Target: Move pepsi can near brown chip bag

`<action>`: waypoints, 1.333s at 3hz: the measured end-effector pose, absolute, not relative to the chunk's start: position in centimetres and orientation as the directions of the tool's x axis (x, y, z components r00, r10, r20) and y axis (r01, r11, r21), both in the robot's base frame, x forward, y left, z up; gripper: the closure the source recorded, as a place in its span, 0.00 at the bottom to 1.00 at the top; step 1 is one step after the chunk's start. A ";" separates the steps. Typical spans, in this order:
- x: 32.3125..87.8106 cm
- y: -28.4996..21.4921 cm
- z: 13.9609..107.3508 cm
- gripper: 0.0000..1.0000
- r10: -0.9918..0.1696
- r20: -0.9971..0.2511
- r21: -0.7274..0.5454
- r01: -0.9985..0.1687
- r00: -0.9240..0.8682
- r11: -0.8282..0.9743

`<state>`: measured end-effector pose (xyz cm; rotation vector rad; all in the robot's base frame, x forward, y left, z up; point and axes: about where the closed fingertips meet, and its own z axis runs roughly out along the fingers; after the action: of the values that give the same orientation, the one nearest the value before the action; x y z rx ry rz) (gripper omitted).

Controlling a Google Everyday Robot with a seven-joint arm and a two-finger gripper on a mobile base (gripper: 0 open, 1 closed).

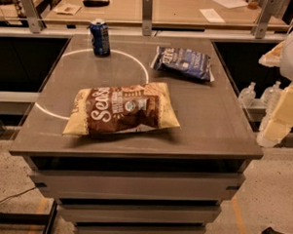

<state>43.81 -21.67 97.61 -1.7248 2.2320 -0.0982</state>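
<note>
End effector (282, 115) hangs right of the table (209, 119), far from the pepsi can (100, 37); gripper open and empty

Big white script starting "Sea" across the brown chip bag (122, 109); smaller print beside it unreadable. White lettering on the dark blue chip bag (182, 62) illegible. Gripper (283, 114) at right edge, off the worktop (209, 121).

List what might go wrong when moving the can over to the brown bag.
1. The pepsi can stands upright near the table's far edge; a clumsy grasp may tip it or push it off.
2. The gripper sits off the table's right side; reaching across could sweep the dark blue chip bag.
3. Set down on the puffy brown chip bag, the can may topple.
</note>
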 end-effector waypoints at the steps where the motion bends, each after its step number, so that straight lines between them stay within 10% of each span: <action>1: 43.8 -21.7 97.6 0.00 -0.953 -0.207 -0.245 -0.931 -0.222 0.270; 4: 44.6 -21.5 97.7 0.00 -0.837 -0.526 -0.257 -0.909 -0.154 0.329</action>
<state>44.61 -21.46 97.68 -1.5278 2.0087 0.1580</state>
